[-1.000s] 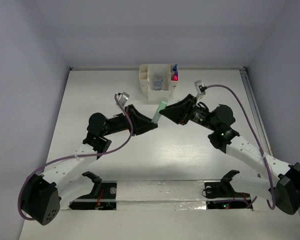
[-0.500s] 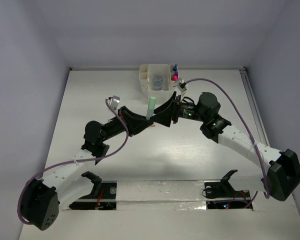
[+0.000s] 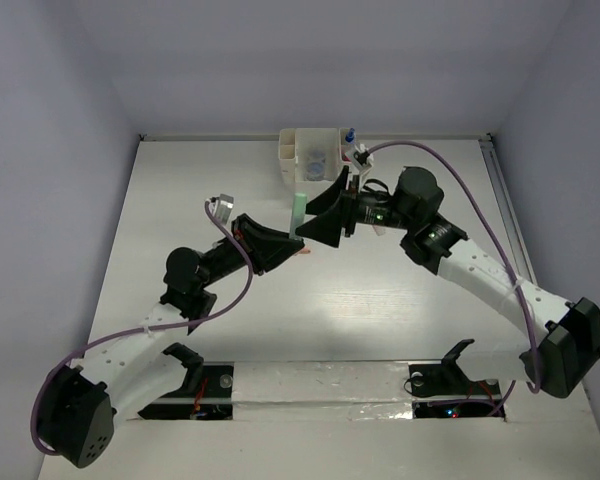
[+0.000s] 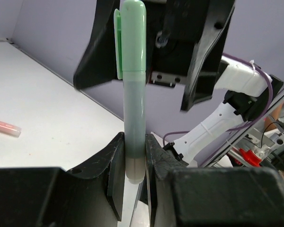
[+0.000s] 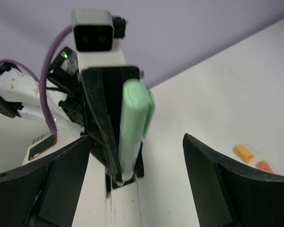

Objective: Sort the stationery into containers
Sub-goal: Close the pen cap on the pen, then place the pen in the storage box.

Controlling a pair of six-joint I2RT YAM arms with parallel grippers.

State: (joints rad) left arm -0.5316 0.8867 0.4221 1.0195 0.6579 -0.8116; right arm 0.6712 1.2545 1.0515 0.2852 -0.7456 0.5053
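While the left gripper (image 4: 135,144) pinches the green marker (image 4: 133,85) low down, the wide-open right gripper (image 5: 136,142) should close gently around its cap.

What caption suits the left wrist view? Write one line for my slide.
Left gripper clamps the mint green marker upright by its base; the right gripper stands open around its cap.

White organizer (image 3: 288,165) just behind right tool (image 3: 317,210)
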